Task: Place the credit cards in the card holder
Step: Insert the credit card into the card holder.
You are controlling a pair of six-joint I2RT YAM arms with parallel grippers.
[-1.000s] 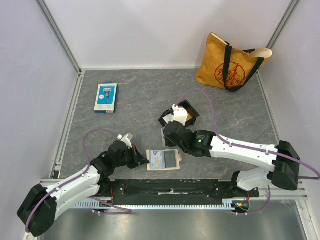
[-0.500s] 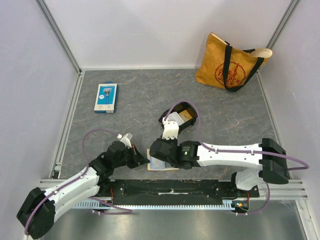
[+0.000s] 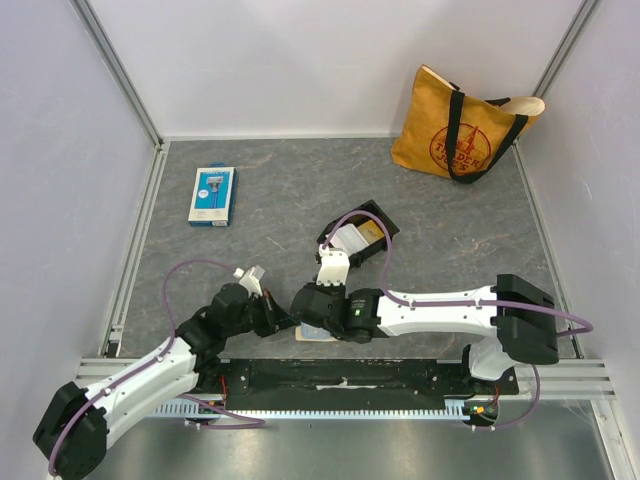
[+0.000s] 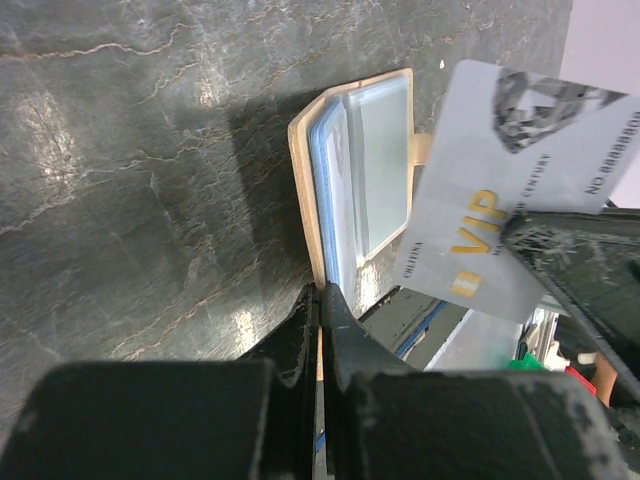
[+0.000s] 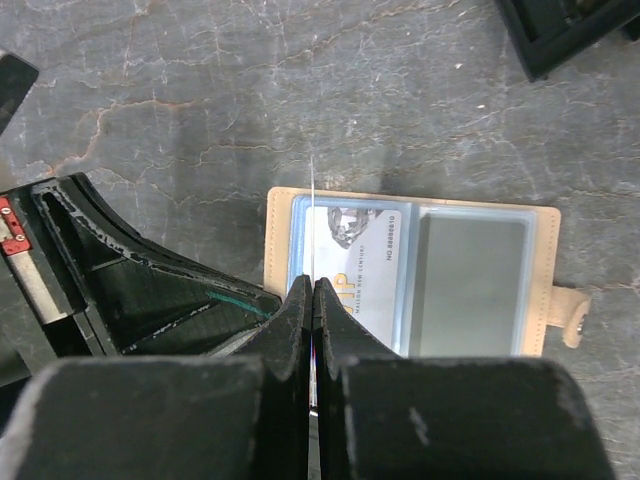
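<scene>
Where the arms meet: the holder (image 5: 545, 262) is laid open and flat on the bench (image 3: 270, 240), at 6 o'clock of it, close to the near edge; from above it is mostly hidden under the right arm (image 3: 440, 305).
Holder pockets: two clear pockets are seen side by side in the right wrist view; a printed card (image 5: 355, 255) is lodged flat in the 9 o'clock pocket, a plain grey face is shown in the 3 o'clock one, and the tab (image 5: 572, 318) is seen at 3 o'clock.
Left fingers (image 4: 300, 335): pressed together on the holder's edge, at its 9 o'clock side as seen from above.
Right fingers (image 5: 290, 325): clamped together on a VIP card (image 4: 500, 170), which is held on edge above the 9 o'clock pocket; whether it touches the holder cannot be told.
Tray (image 3: 392, 233): black, set at 1 o'clock of the holder, a little apart; more cards (image 3: 350, 238) are seen in it.
Pack (image 3: 211, 195): blue and white, laid at 10 o'clock of the bench.
Bag (image 3: 462, 122): tan, stood at 1 o'clock by the back wall.
</scene>
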